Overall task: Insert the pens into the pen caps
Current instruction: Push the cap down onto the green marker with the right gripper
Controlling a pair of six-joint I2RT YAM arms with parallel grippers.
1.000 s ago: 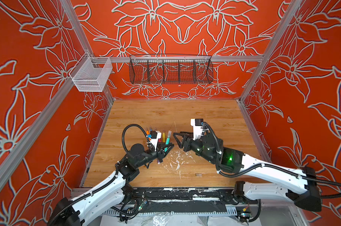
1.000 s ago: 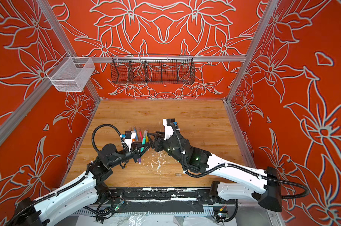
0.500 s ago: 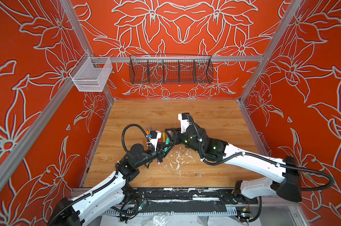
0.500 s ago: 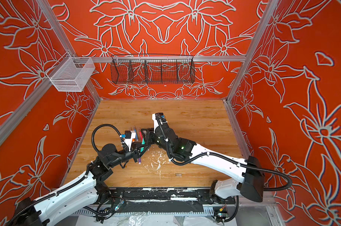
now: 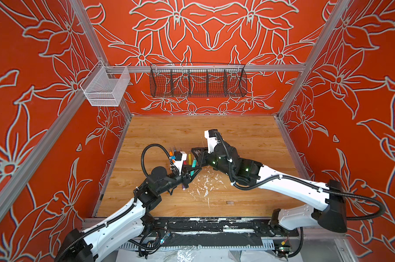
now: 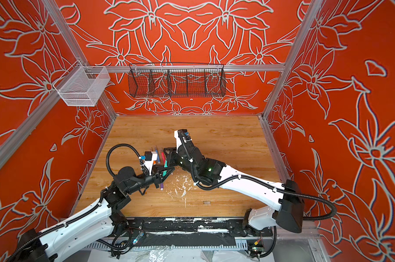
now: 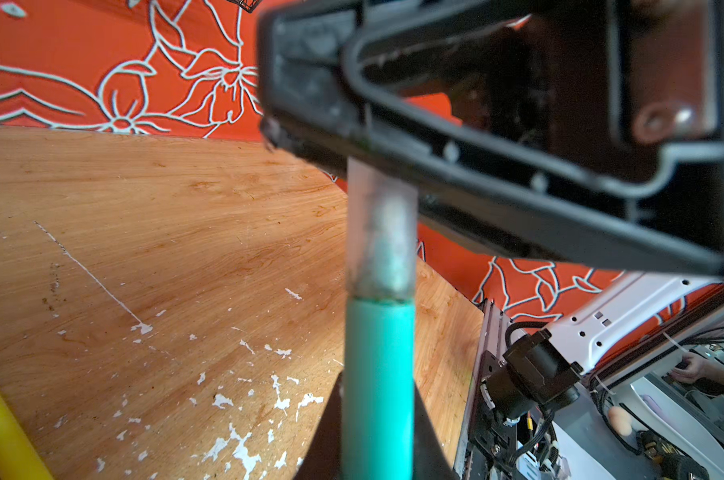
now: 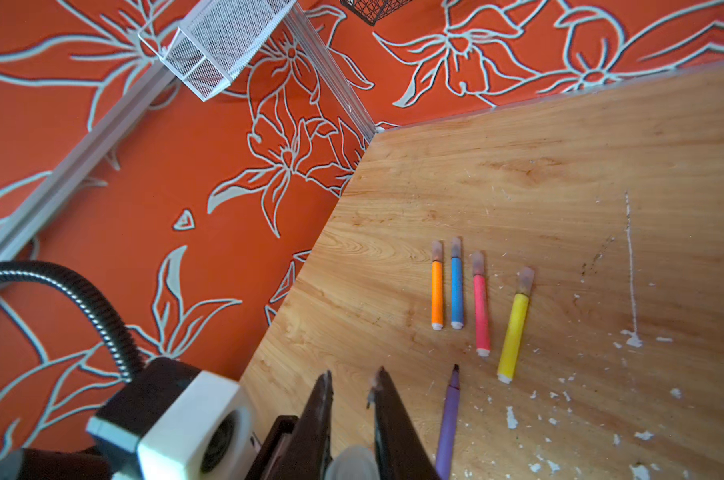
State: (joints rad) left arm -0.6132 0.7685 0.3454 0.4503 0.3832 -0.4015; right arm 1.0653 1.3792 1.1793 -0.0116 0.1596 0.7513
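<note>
Seemingly snug cap [image 7: 381, 232] on green pen [image 7: 377, 386]

- I see walls [image 5: 214, 34] on three sides, orange-red, covered with large white-outlined flowers;
- aluminium rails [image 5: 271, 67] frame the corners and run across the back wall;
- a white mesh basket [image 5: 106, 88] hangs at the left corner; a black wire basket [image 5: 197, 81], split into compartments, hangs on the back rail;
- the tabletop [image 5: 248, 136] is light wood grain, scuffed; white flecks [image 5: 205, 183] lie scattered near its front middle.
</note>
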